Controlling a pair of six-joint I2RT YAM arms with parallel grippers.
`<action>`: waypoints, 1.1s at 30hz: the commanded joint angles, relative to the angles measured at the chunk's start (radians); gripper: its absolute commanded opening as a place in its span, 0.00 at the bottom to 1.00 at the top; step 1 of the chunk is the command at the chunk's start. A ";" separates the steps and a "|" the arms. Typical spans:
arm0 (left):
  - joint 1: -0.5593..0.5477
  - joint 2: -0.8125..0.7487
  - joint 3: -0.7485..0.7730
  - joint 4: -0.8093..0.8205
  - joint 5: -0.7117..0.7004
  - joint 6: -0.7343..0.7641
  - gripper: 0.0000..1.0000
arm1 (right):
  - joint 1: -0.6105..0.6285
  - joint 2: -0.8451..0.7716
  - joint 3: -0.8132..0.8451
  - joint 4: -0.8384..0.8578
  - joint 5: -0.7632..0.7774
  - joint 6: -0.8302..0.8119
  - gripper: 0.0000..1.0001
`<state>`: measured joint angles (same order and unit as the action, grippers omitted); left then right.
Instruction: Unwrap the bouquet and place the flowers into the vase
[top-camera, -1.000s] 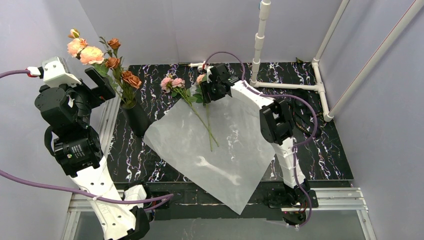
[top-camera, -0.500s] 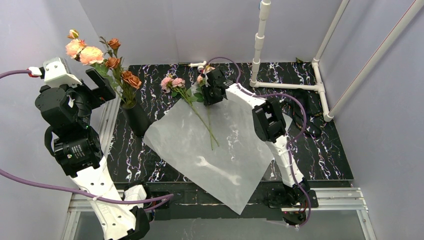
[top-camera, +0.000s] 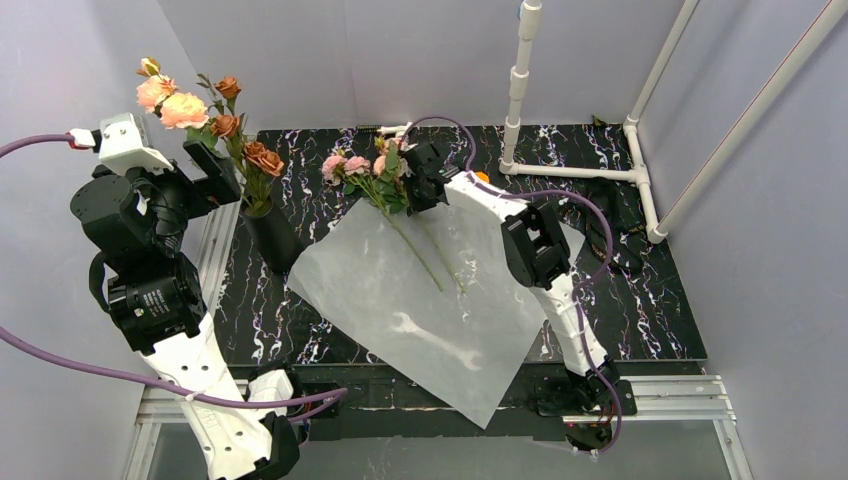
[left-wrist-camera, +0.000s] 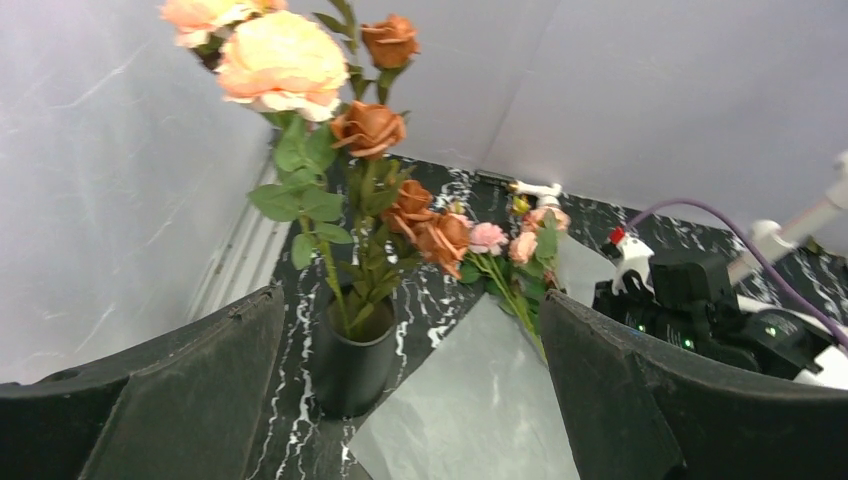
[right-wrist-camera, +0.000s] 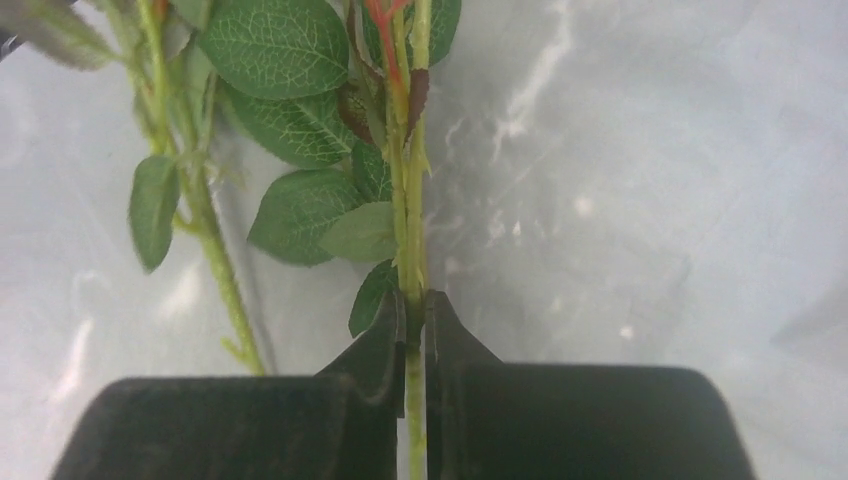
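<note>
Right wrist view: right gripper clenched on 1 flower stem.
Near the vase, which holds several flowers, the left gripper stands released; another flower lies on the white wrap on the bench.

The left arm and the right arm both join smooth white shells to chunky black joint housings, each with a purple cable looping alongside. The left hand has broad matte black fingers beneath a white block. The right hand ends in narrow black tips. A red cable connector sits on the right wrist.
</note>
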<state>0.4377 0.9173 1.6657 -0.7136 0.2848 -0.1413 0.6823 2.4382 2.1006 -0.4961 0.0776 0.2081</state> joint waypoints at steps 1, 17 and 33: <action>0.005 0.001 0.008 -0.015 0.188 -0.014 0.98 | -0.008 -0.229 -0.080 0.120 -0.046 0.080 0.01; 0.004 0.028 -0.012 0.252 0.726 -0.282 0.98 | 0.099 -0.704 -0.355 0.654 -0.280 0.137 0.01; 0.004 0.038 -0.096 0.379 0.745 -0.465 0.81 | 0.422 -0.804 -0.404 0.738 -0.374 -0.180 0.01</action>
<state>0.4377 0.9676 1.5898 -0.3737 1.0225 -0.5770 1.0653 1.6955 1.7031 0.1474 -0.2703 0.1291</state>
